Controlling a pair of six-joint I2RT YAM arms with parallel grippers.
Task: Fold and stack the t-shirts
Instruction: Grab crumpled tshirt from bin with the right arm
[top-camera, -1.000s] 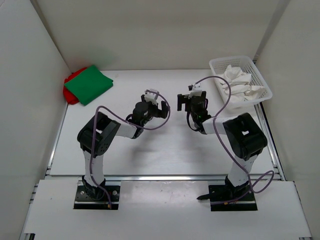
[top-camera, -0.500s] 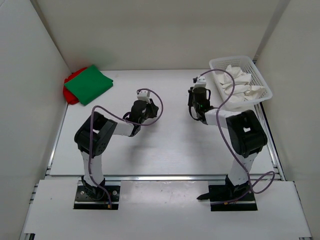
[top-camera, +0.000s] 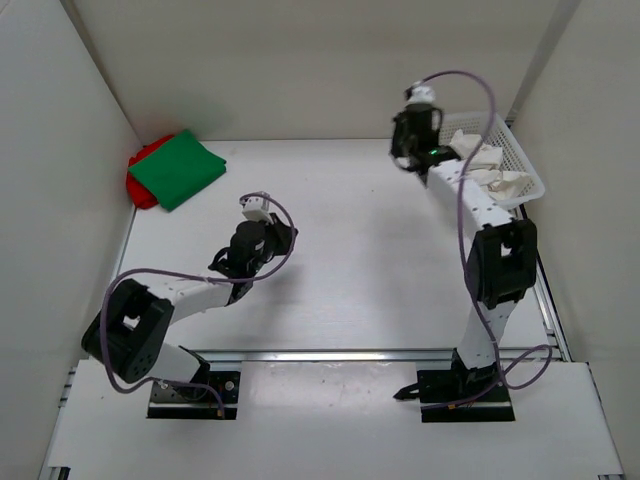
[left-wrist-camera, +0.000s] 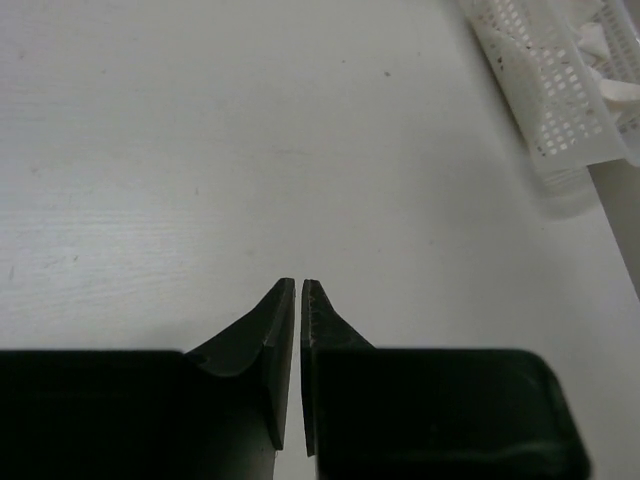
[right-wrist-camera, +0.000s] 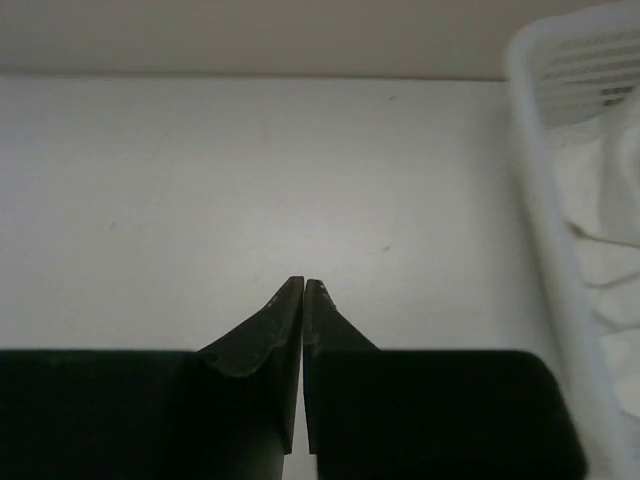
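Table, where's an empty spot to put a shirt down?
The wide middle of the table is bare, from the left gripper across to the basket. So is the back strip between the green shirt and the right gripper. Crowded: the back-left corner, green shirt on the red shirt, and the basket holding the white shirt.

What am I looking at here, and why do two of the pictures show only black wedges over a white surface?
These are two robot arms bolted to a white table, each ending in a two-finger pincer. The wide picture comes from a camera above and behind them. The other two come from small cameras on the wrists, so the black wedges are each arm's own fingers: the left gripper and the right gripper, both closed and holding nothing. At the table's far left, a folded green shirt lies on a red shirt. At the far right, a white mesh basket holds a crumpled white shirt.
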